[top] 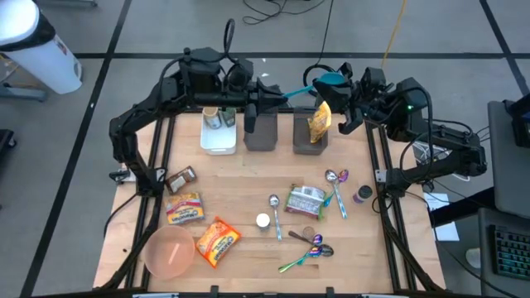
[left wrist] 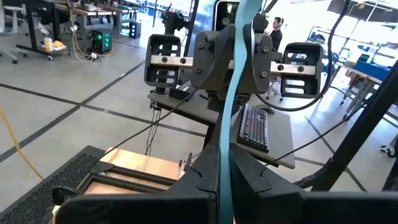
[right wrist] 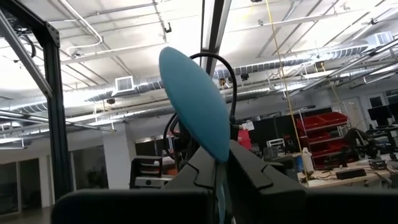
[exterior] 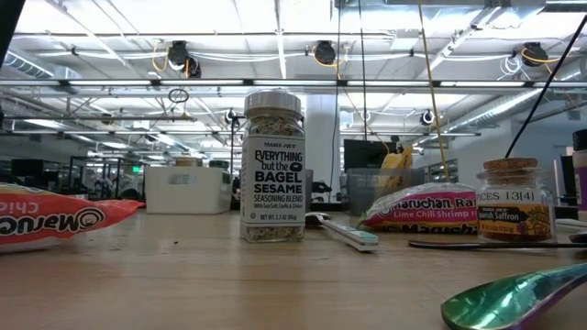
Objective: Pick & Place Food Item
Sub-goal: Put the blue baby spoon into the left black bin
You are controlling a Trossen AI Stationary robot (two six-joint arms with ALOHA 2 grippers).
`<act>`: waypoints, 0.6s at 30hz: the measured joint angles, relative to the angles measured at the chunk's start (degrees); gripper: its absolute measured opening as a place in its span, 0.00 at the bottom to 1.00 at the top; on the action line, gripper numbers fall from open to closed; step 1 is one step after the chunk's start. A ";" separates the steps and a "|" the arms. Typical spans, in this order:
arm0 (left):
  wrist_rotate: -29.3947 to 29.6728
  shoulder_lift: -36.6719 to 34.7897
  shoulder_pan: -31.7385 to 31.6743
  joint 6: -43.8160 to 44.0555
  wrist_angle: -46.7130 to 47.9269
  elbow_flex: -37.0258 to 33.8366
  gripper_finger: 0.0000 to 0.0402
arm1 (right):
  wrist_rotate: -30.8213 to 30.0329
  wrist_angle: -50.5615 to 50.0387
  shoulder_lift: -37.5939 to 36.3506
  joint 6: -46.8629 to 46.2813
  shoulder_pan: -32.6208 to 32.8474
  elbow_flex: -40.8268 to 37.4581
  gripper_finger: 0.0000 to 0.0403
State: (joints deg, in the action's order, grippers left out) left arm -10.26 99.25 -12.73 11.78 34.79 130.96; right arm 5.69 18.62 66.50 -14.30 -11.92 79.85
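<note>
A teal spoon (top: 310,87) with a long flat handle is held in the air above the far bins by both grippers. My left gripper (top: 280,98) comes from the left and is shut on its handle (left wrist: 225,155). My right gripper (top: 344,89) comes from the right and is shut at the spoon's oval bowl (right wrist: 194,102). Below them a yellow snack bag (top: 319,122) stands in the right dark bin (top: 310,142). Neither gripper shows in the low view. My left gripper pinches the flat handle (left wrist: 224,177) between its two fingers, coming level from the table's left, with the fingers along the handle. The handle runs on past the fingertips toward the right arm, clear of the bins. My right gripper pinches the spoon just below the bowl (right wrist: 219,158) between its two fingers. The bowl sticks out past the fingertips; the fingers hide the handle. The spoon is lifted clear.
A white bin (top: 218,132) and a second dark bin (top: 261,132) stand at the far edge. Noodle packs (top: 184,209) (top: 217,240) (top: 305,200), a pink bowl (top: 170,251), metal spoons (top: 335,189), a seasoning jar (exterior: 273,165) and a saffron jar (exterior: 512,200) lie on the wood.
</note>
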 joint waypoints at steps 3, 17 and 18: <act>0.00 -0.40 -0.12 -0.08 0.29 0.00 0.03 | 0.07 -0.15 0.01 -0.01 0.00 -0.02 0.02; -1.11 -0.53 -0.20 0.10 2.64 0.17 0.03 | 0.28 -0.49 0.11 -0.01 0.02 -0.15 0.04; -1.14 -0.53 -0.20 0.10 2.64 0.17 0.03 | 0.32 -0.47 0.11 -0.01 0.02 -0.15 0.04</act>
State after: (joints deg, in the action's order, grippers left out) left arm -11.40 98.72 -12.93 11.88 37.43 131.13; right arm 6.01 18.15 66.61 -14.31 -11.90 79.70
